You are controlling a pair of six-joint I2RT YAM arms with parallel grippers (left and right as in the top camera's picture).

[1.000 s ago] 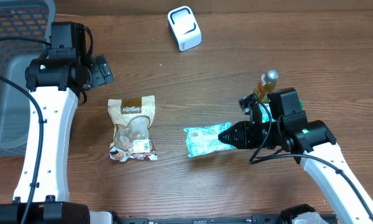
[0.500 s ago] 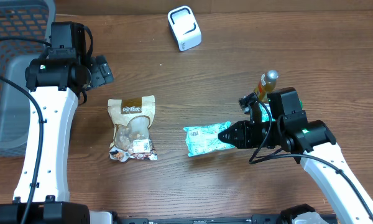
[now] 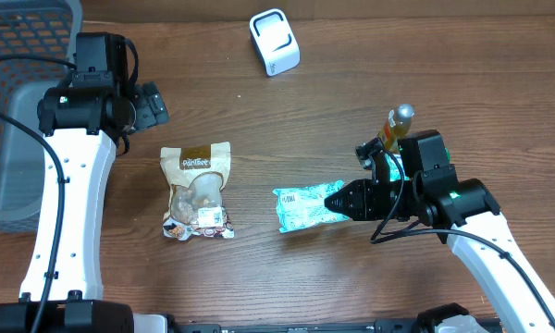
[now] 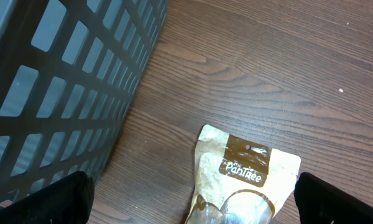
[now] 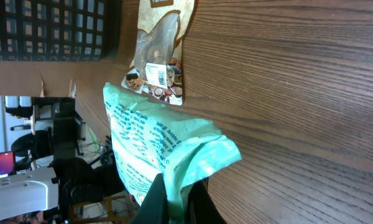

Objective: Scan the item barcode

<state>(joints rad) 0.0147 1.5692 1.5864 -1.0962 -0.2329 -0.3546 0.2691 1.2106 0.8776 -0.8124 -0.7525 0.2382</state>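
Observation:
My right gripper (image 3: 339,203) is shut on the right end of a light green packet (image 3: 303,209), which juts out to the left well above the table. In the right wrist view the packet (image 5: 155,146) is pinched between the two dark fingers of that gripper (image 5: 177,190). A white scanner (image 3: 274,42) stands at the back centre, far from the packet. My left gripper (image 3: 152,104) hangs open at the left, up and left of a beige snack pouch (image 3: 197,191). The left wrist view shows that pouch (image 4: 248,171) between the wide-apart tips of the gripper (image 4: 189,202), well below them.
A grey lattice basket (image 3: 18,92) fills the left edge of the table and shows beside the left gripper as well (image 4: 50,81). An amber bottle (image 3: 400,124) stands just behind the right arm. The pouch (image 5: 158,50) carries a small white barcode label (image 5: 155,73).

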